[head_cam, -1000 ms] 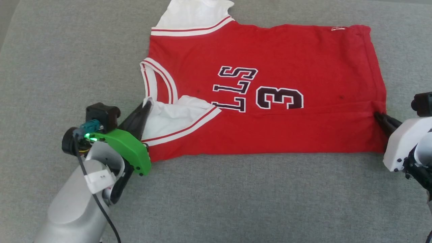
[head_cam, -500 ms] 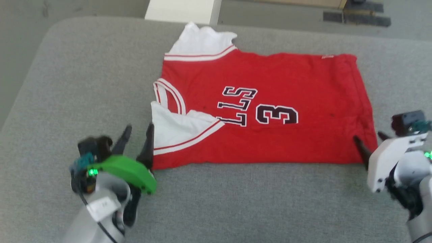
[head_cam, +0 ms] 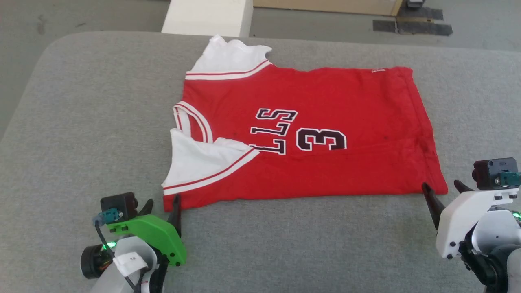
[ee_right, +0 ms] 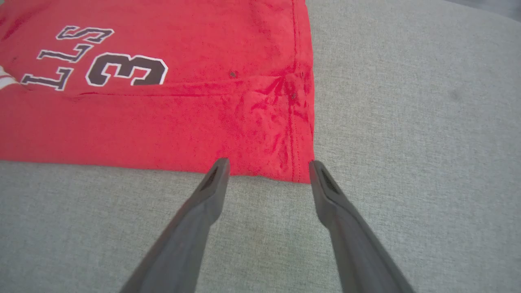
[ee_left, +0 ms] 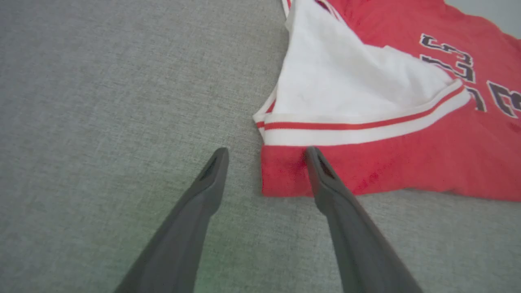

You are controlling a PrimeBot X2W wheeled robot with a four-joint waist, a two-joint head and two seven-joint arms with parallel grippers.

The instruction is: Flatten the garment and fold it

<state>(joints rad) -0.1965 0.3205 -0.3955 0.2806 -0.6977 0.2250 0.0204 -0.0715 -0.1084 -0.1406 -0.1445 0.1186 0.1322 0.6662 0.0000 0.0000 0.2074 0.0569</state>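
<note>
Grey fabric surface point(head_cam: 81, 106) with red jersey point(head_cam: 346, 97) flat on top.

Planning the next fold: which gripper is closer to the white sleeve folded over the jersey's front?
Left. The left gripper is open at the jersey's near shoulder corner, right beside that sleeve; the right gripper is open at the opposite, hem-end corner.

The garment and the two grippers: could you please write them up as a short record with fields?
surface: grey padded surface
garment: red jersey, front up, collar toward the robot's left, hem toward its right
near side: appears folded over the front, cutting off the lettering
near sleeve: white, lying on the red front
far sleeve: white, spread outward
left gripper: open, at the near collar-end corner, holding nothing
right gripper: open, at the near hem corner, holding nothing
</note>
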